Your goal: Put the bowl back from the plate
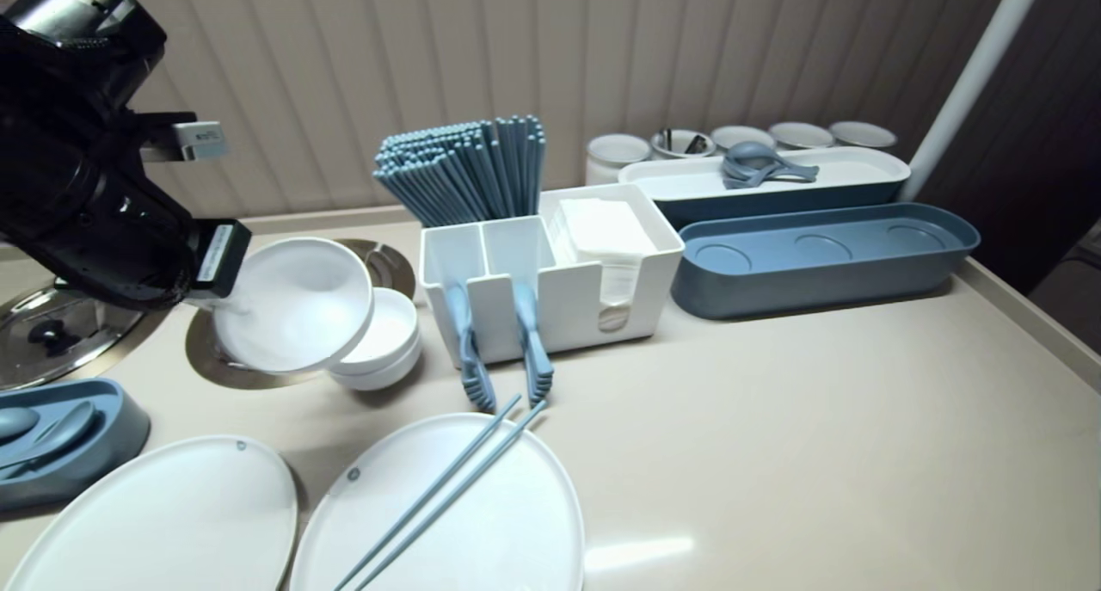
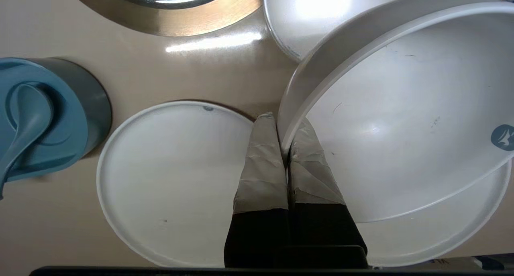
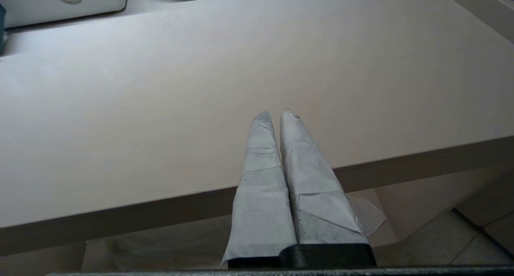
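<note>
The left claw [image 2: 286, 147] is pinched tight on the rim of a white bowl [image 1: 292, 303], one finger inside and one outside. The bowl hangs tilted at the left of the desk [image 1: 774, 419], over a metal ring [image 1: 383, 260] set into the top, and partly covers a second bowl [image 1: 387, 343] that stands on the desk. I cannot tell whether the two touch. The right claw [image 3: 277, 112] hangs over the desk's near edge, fingers pressed together and holding nothing.

Two white plates lie in front: the left plate [image 1: 172, 522] is bare, and the right plate [image 1: 499, 522] carries two blue chopsticks [image 1: 447, 488] laid across it. A white caddy [image 1: 636, 298] holds a dense bunch of chopsticks [image 1: 469, 169], too many to count, one stack of napkins [image 1: 602, 225], and two blue utensils [image 1: 533, 350] hanging out of its front. To its right sits a blue tray [image 1: 826, 264] with three round hollows. Behind that is a white tray [image 1: 860, 171] with stacked blue spoons [image 1: 757, 165], and five white cups [image 1: 615, 148] stand along the wall. At the far left, a blue holder [image 1: 103, 419] keeps two spoons, near a metal lid [image 1: 52, 333].

The bowl has one small blue emblem [image 2: 504, 137], and each plate has a small mark at its rim. A label [image 1: 199, 137] on the left wrist is too small to read.
</note>
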Controlling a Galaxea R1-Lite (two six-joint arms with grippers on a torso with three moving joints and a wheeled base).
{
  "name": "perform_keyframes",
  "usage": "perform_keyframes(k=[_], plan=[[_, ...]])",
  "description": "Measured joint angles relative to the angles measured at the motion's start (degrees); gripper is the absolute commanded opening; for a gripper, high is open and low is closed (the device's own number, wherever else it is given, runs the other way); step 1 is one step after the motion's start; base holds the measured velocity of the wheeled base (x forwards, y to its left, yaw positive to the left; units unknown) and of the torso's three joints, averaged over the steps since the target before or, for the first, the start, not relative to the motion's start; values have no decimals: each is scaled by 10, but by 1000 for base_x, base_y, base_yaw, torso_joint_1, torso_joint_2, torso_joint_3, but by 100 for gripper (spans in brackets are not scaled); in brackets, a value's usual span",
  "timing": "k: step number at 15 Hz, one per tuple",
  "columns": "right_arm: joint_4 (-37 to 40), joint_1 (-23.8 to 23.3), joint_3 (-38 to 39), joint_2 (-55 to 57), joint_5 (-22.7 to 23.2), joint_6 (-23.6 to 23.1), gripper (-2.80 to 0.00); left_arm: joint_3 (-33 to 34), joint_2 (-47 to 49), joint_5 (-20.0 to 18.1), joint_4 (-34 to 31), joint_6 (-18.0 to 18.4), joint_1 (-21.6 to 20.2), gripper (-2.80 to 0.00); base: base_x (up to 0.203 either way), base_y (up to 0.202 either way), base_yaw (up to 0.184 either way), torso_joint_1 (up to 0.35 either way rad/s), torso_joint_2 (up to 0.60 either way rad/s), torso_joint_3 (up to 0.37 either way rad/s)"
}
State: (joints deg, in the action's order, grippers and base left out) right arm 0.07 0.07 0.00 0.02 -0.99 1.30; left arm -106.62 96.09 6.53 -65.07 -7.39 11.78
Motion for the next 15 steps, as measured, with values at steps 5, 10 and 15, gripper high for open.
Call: perform_keyframes(k=[5,10,15], plan=[[0,0,0,0,0,0,-280,-2,56,-4,29,-10,-8,-280,0,0,0,0,0,0],[0,0,0,0,0,0,-280,0,84,-4,41,-12,-8,-280,0,0,0,0,0,0],[0,0,0,0,0,0,-280,-1,101,-3,53,-24,-8,-280,0,0,0,0,0,0]])
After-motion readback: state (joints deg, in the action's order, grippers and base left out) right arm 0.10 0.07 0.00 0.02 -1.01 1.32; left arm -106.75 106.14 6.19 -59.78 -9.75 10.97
